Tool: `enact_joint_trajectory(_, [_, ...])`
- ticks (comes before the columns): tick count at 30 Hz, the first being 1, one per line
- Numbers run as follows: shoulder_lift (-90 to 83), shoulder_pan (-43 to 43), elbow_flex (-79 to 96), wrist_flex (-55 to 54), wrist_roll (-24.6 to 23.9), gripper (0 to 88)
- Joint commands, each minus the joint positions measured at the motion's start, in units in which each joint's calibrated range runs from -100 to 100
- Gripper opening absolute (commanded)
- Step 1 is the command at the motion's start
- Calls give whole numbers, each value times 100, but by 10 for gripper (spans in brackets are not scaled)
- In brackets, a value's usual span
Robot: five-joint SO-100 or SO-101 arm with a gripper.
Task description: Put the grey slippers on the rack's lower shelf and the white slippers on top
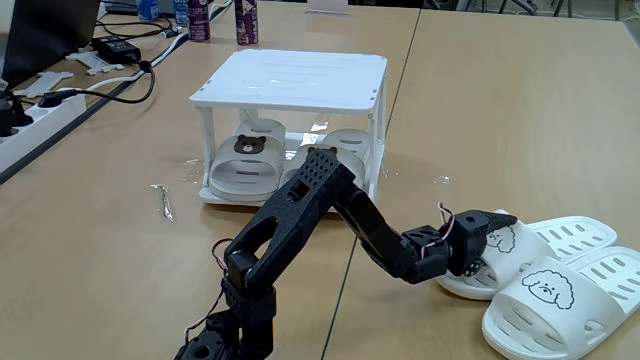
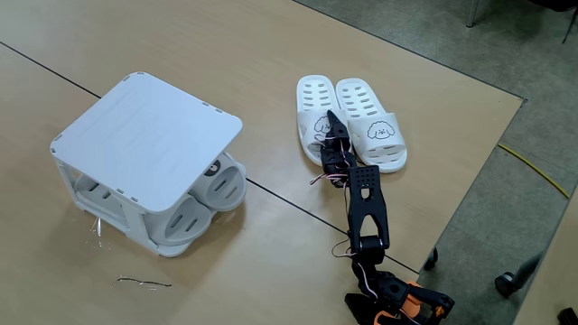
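The white rack [image 1: 290,80] [image 2: 144,135] stands on the wooden table. The grey slippers [image 1: 245,160] [image 2: 221,185], with bear faces, lie side by side on its lower shelf [image 1: 228,197], toes sticking out. The rack's solid top is bare. The white slippers [image 1: 565,300] [image 2: 370,122], with puppy faces, lie as a pair flat on the table. In a fixed view they are at the right. My gripper [image 1: 492,240] [image 2: 327,126] is at the strap of the one nearer the rack [image 1: 560,235] [image 2: 316,95]. Its jaws stand apart, one finger [image 1: 497,218] over the strap.
A power strip [image 1: 40,115] and black cables [image 1: 130,75] lie at the table's left, and bottles [image 1: 245,20] stand behind the rack. A thin bent wire [image 1: 162,200] [image 2: 144,283] lies near the rack. The table edge [image 2: 479,162] runs close past the white slippers.
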Motion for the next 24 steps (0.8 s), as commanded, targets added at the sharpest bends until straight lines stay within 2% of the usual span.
enact_joint_trajectory(1, [-267, -14, -378, 7, 42, 5])
enact_joint_trajectory(7, [-1395, 11, -278, 119, 42, 7])
enact_joint_trajectory(17, [-4727, 217, -233, 2802, 42, 7])
enact_joint_trajectory(24, [-6342, 233, -251, 4580, 42, 7])
